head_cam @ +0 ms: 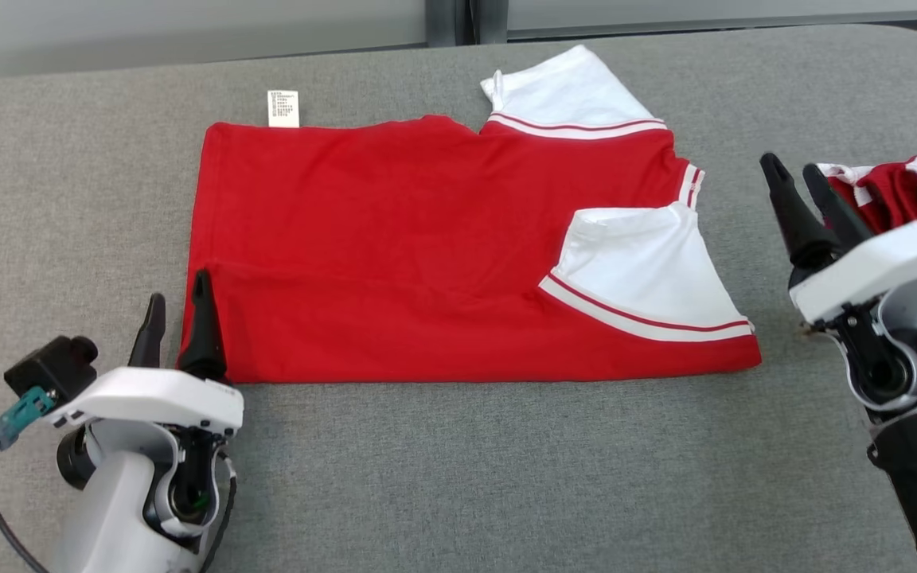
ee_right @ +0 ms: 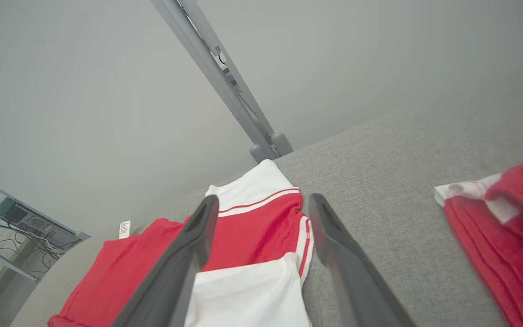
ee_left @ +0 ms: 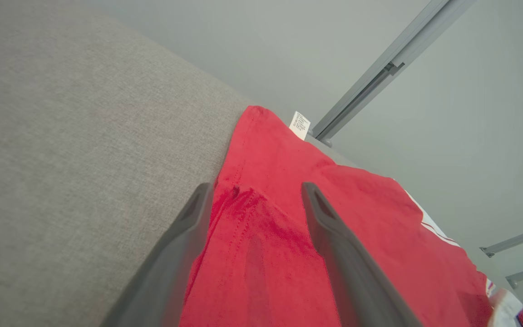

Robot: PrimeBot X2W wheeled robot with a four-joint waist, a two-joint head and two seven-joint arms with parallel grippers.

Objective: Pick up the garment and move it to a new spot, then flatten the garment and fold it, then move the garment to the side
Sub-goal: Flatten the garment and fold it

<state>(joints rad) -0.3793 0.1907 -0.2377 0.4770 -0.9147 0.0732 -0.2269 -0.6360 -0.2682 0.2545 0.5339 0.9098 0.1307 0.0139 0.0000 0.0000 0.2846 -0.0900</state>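
Cloth like this red shirt is light, soft and limp, so expect it to sag, drag and lose its fold wherever you leave it unsupported. It lies flat in the middle of the grey table, seemingly doubled over once along its length. One white sleeve is laid across the right end and the other sleeve pokes out at the far right. A small white label sticks out past the far left edge.

Your left claw sits at the near left corner, fingers spread wide with nothing pinched between them. One finger overlaps the red edge, and whether it touches the cloth I cannot tell. Your right claw hangs off the right end, apart from the shirt, also wide and empty. It is just beside a second red and white bundle at the right edge of the table.

My judgement is that folding is under way, with another fold or the move to the side left to do. Take hold at the corners or along a doubled edge, one claw at each end. Pinch through all the layers, since a grip on the top layer alone would peel the fold open. Lift low and evenly, and keep clear of that other bundle
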